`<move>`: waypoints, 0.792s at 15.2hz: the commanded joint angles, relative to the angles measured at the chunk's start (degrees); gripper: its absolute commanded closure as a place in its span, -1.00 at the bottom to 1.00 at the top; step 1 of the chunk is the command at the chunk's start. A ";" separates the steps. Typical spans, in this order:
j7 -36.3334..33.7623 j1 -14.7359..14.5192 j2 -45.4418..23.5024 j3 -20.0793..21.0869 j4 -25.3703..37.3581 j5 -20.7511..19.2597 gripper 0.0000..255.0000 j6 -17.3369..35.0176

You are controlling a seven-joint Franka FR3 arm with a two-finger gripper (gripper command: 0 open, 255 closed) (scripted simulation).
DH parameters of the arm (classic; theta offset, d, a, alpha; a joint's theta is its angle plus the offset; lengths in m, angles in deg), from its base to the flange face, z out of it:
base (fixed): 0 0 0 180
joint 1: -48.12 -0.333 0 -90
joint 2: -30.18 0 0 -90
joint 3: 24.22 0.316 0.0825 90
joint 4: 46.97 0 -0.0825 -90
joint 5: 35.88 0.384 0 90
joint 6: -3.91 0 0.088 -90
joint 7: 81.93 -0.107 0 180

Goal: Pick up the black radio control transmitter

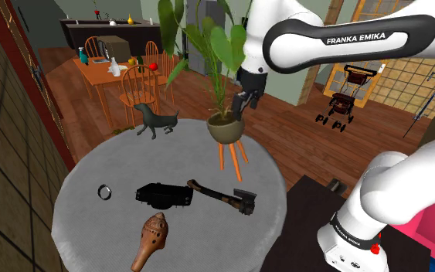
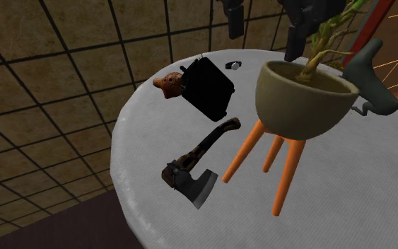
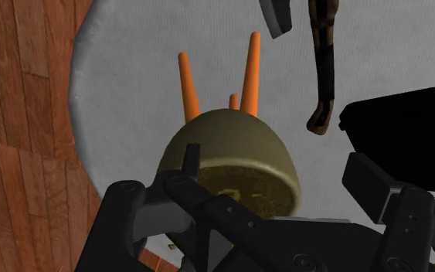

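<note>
Right now my pincer (image 1: 243, 104) hangs high over the plant pot (image 1: 227, 130) on its orange legs. Its two fingers stand wide apart and hold nothing. In the wrist view the pot (image 3: 231, 166) sits under the gap between the fingers (image 3: 185, 174), but they do not touch it.

The black radio control transmitter (image 1: 164, 193) lies flat on the round grey table (image 1: 84, 224). In the shoulder view it is in the lower middle of the frame, down and to the left of the pincer and well apart from it. Its long side runs left to right there.

The axe (image 1: 227, 197) lies just to the right of it, between it and the pot. The end of the axe handle comes very close to the transmitter's right end, and I cannot tell if they touch. A brown ocarina (image 1: 150, 239) lies near its lower side.

In the second exterior view the transmitter (image 2: 208, 88) sits in the upper middle, to the left of the pot (image 2: 303, 106).

I think I must leave the pot, cross over the axe, and come down on the transmitter. I would turn the fingers so they close across its short side.
</note>
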 commanded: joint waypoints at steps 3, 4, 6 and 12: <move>-3.31 -0.91 -7.36 4.63 4.35 -2.75 -1.00 1.12; -4.22 -1.13 -9.27 5.75 5.59 -3.66 -1.00 1.39; -6.12 -1.62 -13.21 7.91 8.23 -5.73 -1.00 1.72; -12.30 -4.07 -26.04 13.47 17.43 -13.86 -1.00 0.98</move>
